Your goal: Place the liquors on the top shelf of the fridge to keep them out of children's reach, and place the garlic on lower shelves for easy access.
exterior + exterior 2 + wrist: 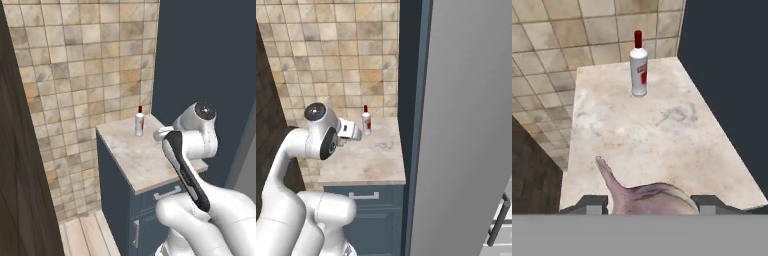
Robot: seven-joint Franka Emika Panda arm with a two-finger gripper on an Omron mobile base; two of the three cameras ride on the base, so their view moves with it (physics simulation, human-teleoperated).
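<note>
Holding the garlic (649, 199) between half-closed fingers, the gripper (648, 204) hangs above the near edge of the marble worktop (662, 140), the bulb's pointed tip aimed toward the far wall. Keep the grip steady and the bulb level while carrying it; it is small and could probably slip if the fingers loosen. Beyond it, the white liquor bottle (639, 65) with a red cap stands upright at the worktop's far edge, well apart. To the right, the grey fridge (466, 125) door stands near the worktop; swing wide of it.
</note>
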